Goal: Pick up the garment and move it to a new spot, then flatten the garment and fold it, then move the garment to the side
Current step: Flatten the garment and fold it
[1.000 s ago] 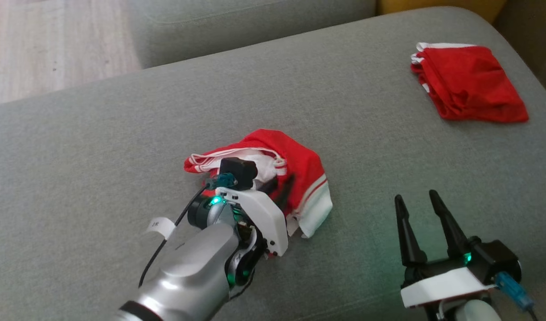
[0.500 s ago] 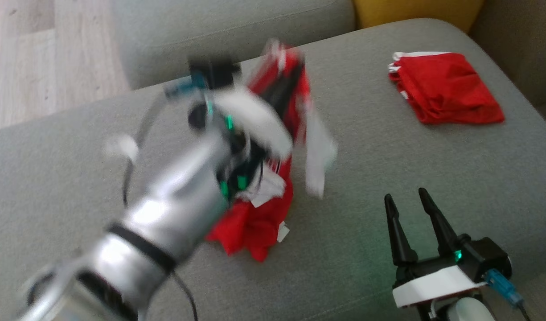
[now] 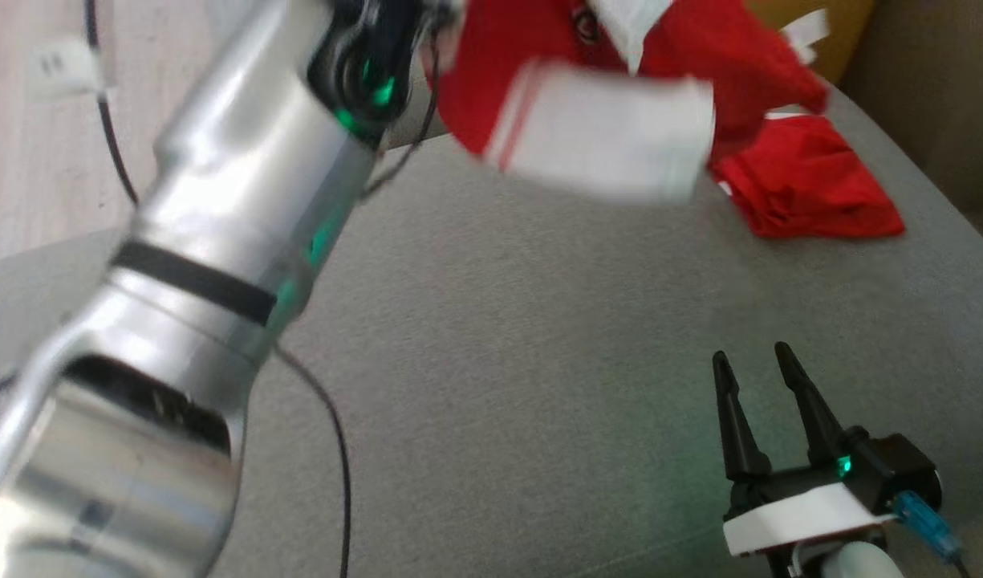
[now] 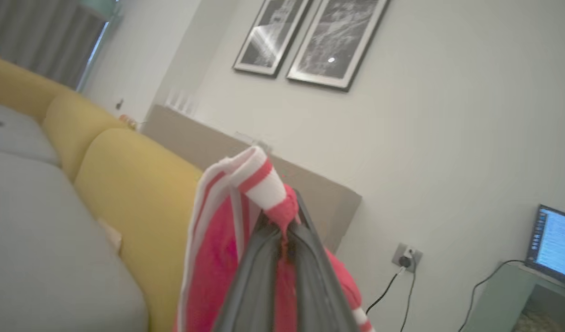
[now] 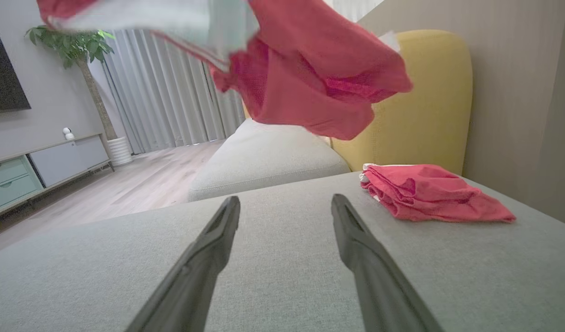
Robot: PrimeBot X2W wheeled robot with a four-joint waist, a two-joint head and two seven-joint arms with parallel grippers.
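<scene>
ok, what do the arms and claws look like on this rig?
Left arm: silver metal shell, black band, green lights, thin black cable with a white tag. Right claw: two long dark tapered fingers on a white base, black camera block with a blue plug, one green light. Left claw: the same dark fingers.

At the top of the head view the garment is thin matt red cloth with a white band. The sofa seat below is grey woven fabric, matt and finely grained. The left forearm at the left is smooth silvery metal with a soft sheen. At lower right, the fingers of the right gripper are matt black plastic above a smooth white plastic shell.
</scene>
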